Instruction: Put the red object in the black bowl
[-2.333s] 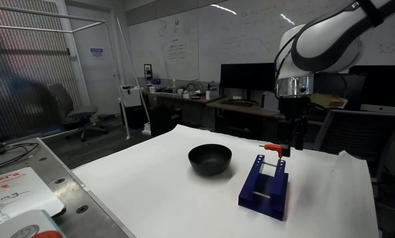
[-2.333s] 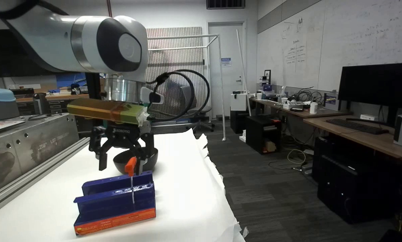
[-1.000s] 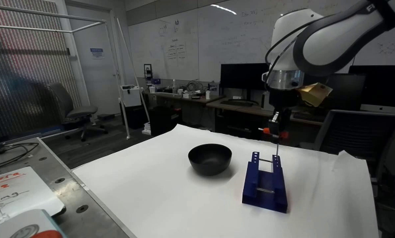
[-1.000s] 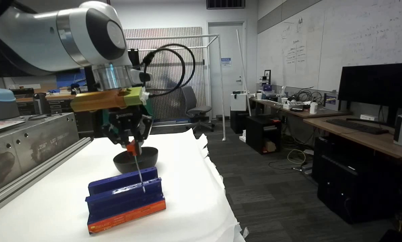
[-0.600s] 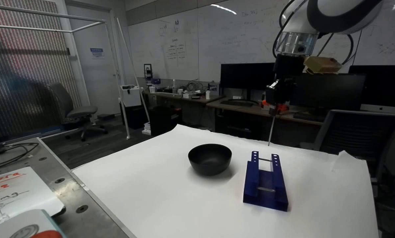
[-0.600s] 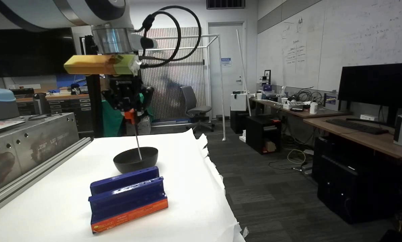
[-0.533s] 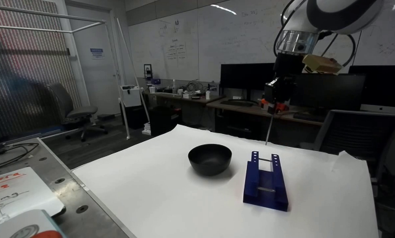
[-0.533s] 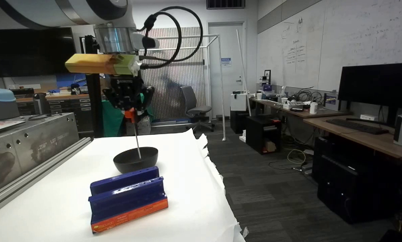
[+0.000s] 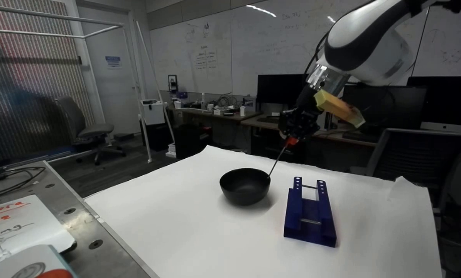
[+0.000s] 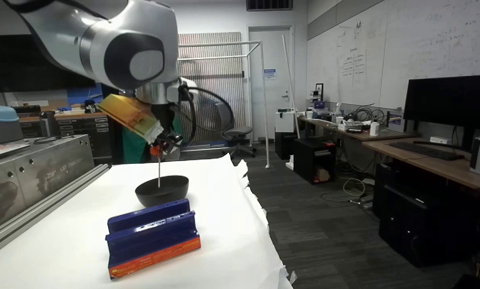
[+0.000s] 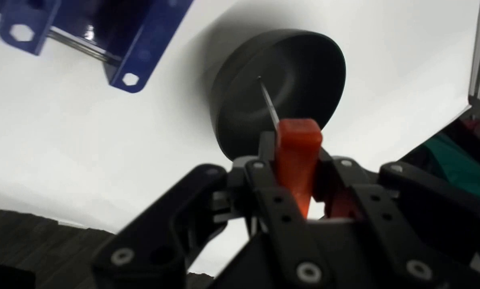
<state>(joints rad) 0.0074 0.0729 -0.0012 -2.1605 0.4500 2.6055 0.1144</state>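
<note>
Behind, a door sign (image 10: 270,74) reads NOTICE; the gripper (image 11: 295,155) is closed around the red object (image 11: 299,146) near the black bowl (image 9: 244,194).

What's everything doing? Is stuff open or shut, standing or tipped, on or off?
The black bowl: upright on the white sheet
The tool: closed, gripping the red object
The red object: held tilted, thin shaft pointing down toward the black bowl
The blue stand: resting on the white sheet
The white sheet: spread out, edge ragged
The desk monitor: screen dark
The door: looks shut
</note>
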